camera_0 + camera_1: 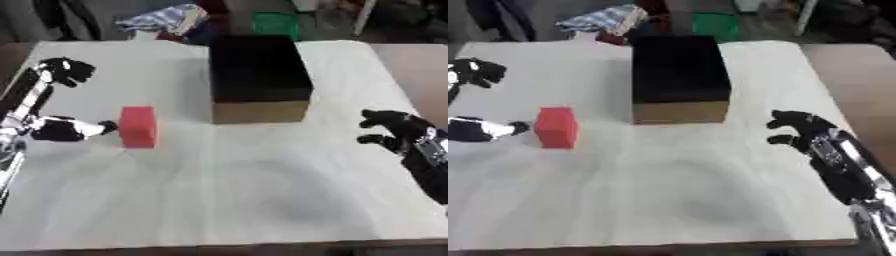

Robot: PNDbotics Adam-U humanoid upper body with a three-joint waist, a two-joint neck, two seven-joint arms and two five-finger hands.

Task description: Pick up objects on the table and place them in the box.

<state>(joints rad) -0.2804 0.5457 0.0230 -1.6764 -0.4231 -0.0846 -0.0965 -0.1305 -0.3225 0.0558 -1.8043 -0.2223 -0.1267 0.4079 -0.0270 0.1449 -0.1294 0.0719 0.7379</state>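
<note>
Here the left hand (61, 129) is near the red block (138, 127), not touching it; right hand (802, 131) open, beside the box (259, 75).

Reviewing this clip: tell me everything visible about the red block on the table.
The red block is a plain, boxy solid with flat matte faces, standing upright on the white table cover, left of the dark open box and apart from it. The left hand lies just beside its left face, a fingertip near the block but not touching it. Nothing rests on top of it.
</note>
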